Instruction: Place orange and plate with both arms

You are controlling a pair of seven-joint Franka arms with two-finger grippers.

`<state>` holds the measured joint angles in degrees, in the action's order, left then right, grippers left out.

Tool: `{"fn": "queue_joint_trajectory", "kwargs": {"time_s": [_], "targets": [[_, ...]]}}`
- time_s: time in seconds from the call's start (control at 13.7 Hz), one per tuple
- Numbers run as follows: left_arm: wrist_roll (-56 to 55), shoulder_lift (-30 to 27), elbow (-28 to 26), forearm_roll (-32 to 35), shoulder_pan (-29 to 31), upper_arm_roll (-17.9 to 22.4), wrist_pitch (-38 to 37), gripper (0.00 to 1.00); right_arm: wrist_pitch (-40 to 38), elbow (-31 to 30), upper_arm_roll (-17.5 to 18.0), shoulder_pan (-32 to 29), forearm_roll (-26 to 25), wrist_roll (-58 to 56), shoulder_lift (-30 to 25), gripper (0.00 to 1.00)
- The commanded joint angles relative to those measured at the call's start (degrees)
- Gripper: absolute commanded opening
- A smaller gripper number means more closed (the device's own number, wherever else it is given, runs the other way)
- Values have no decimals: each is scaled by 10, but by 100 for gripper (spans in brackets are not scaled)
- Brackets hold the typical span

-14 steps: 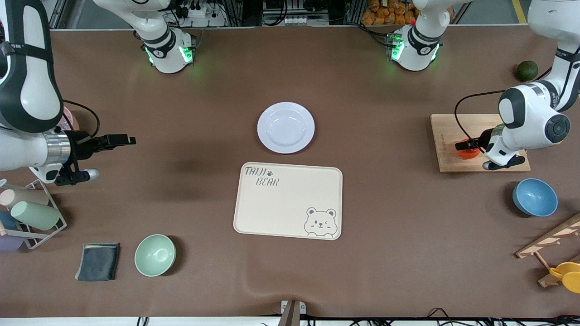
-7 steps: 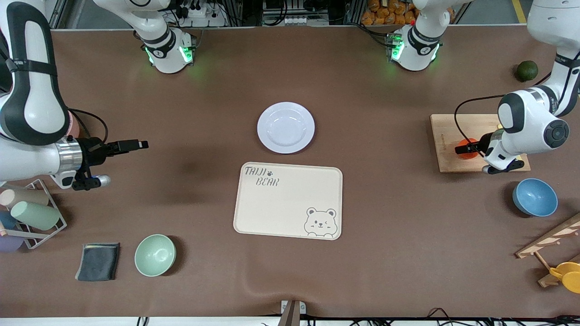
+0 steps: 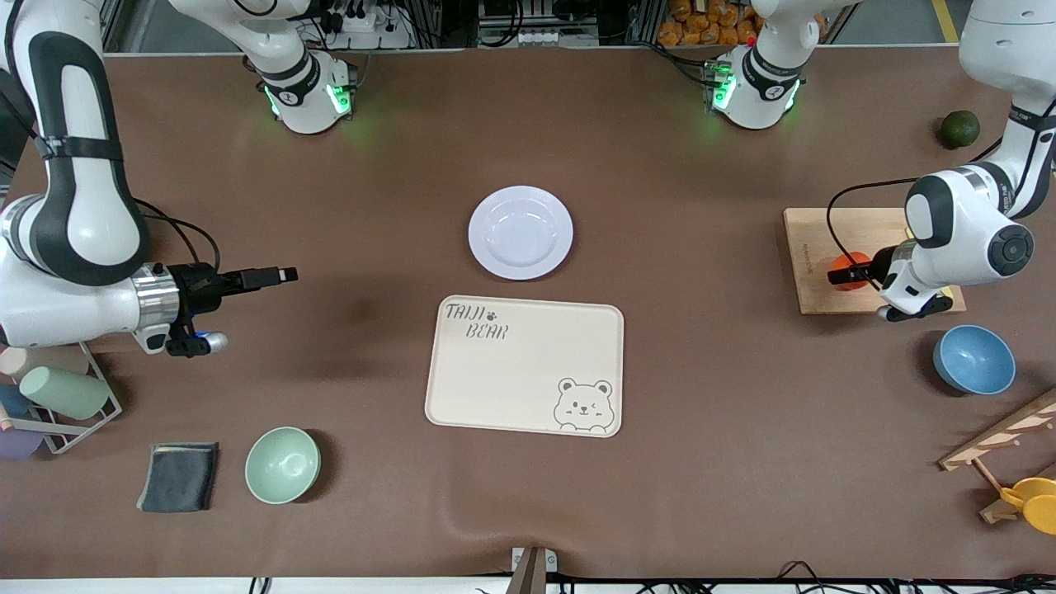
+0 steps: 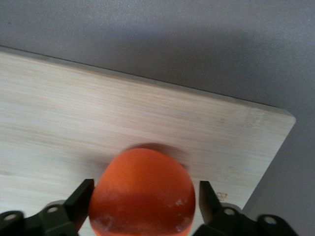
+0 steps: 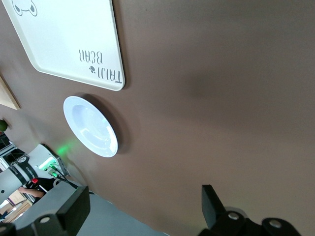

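The orange (image 3: 850,262) is small, round and red-orange. My left gripper (image 3: 838,273) is starting to close around it, just above the wooden cutting board (image 3: 813,239) toward the left arm's end of the table. In the left wrist view the orange (image 4: 142,191) fills the gap between the black fingers of my left gripper (image 4: 145,191), with its shadow on the board (image 4: 74,108). The pale lavender-white plate (image 3: 480,232) lies empty mid-table, also in the right wrist view (image 5: 75,106). My right gripper (image 3: 285,272) is open and empty over bare table toward the right arm's end (image 5: 145,195).
The cream bear tray (image 3: 528,363) lies nearer the front camera than the plate. A dark green fruit (image 3: 960,129) and a blue bowl (image 3: 973,359) sit toward the left arm's end. A mint bowl (image 3: 282,464), grey cloth (image 3: 178,476) and cup rack (image 3: 49,388) sit toward the right arm's end.
My right gripper has moved toward the middle of the table, closer to the plate. My left gripper has shifted slightly and begun to close around the orange.
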<state>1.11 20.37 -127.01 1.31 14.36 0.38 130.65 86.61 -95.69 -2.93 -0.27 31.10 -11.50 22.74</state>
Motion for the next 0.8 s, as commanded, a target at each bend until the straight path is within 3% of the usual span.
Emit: {"fn": "queue_joint_trajectory", "kwargs": {"time_s": [0.0,0.22,0.44,0.58,0.73], "targets": [[1,4,6,12,-1,-1,-1,48,2,-12,0,1,16,13,-1,100],[2,-7,9,12,0,-17,-20,30,2,-27,0,-2,44,13,-2,100],[-20,-45,58,7,1,-80,-101,28,6,-48,0,-2,66,12,-2,100],[-64,-37,124,4,-2,-133,-170,28,3,-51,1,-2,71,12,-2,100],[-132,-27,163,4,-7,-199,-183,28,8,-70,1,1,84,9,-2,100]]}}
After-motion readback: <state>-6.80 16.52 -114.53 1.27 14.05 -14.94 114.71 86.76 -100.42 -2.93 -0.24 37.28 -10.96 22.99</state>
